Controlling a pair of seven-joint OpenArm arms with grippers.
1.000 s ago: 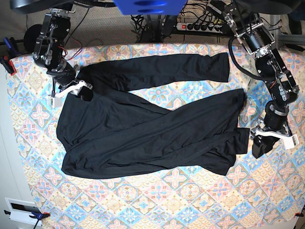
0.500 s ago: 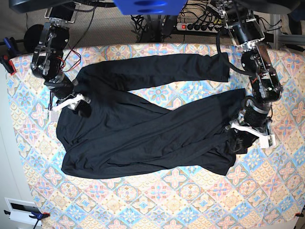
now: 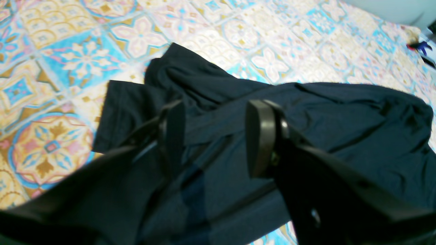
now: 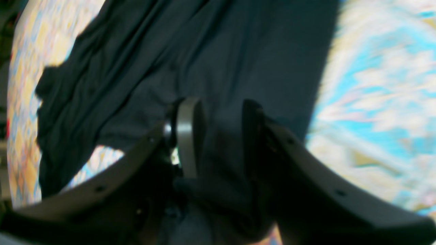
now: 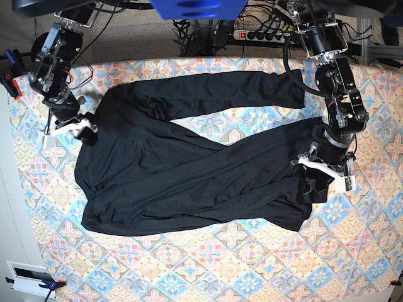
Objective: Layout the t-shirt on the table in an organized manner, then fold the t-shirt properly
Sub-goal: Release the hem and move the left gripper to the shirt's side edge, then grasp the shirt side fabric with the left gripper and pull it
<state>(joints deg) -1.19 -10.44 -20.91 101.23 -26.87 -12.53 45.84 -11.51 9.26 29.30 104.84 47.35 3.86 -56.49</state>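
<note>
The black t-shirt (image 5: 189, 163) lies spread on the patterned table (image 5: 252, 270), one long sleeve stretched along the back and the other crossed over the body. My left gripper (image 5: 313, 182) hovers over the shirt's right end, open. In the left wrist view, the left gripper (image 3: 216, 136) has its fingers apart above the rumpled t-shirt (image 3: 340, 129), with bare table (image 3: 85, 61) beyond. My right gripper (image 5: 87, 131) is at the shirt's left shoulder edge. The right wrist view is blurred: the right gripper (image 4: 218, 136) is open, with the t-shirt (image 4: 136, 68) filling the gap and the table (image 4: 374, 102) to the right.
A power strip (image 5: 264, 34) and cables lie behind the table's back edge. A blue clamp (image 5: 9, 63) sits at the left edge, and a white box (image 5: 28, 277) is at the bottom left corner. Uncovered cloth runs along the front of the table.
My left gripper has swung in from the bare table onto the shirt's right end. My right gripper has slid left toward the shoulder edge. The shirt itself lies much as before.
</note>
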